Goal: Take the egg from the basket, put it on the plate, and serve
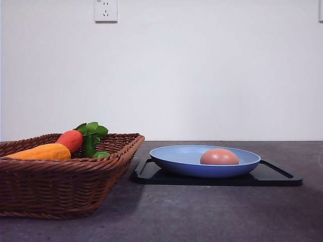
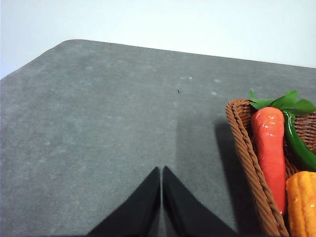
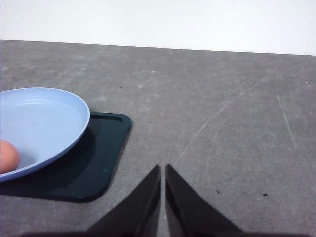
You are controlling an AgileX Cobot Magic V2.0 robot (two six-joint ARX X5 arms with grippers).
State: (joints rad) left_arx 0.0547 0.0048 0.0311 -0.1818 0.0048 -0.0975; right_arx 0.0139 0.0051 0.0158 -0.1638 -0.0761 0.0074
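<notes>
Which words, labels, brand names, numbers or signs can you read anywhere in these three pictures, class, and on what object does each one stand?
None can be read.
The wall socket bears only plug holes, no lettering.
The basket, plate, egg, black tray and toy vegetables carry no print.
The marks on the table are scratches, not writing.

front low, table-level | wrists close, angled down | plate shared
</notes>
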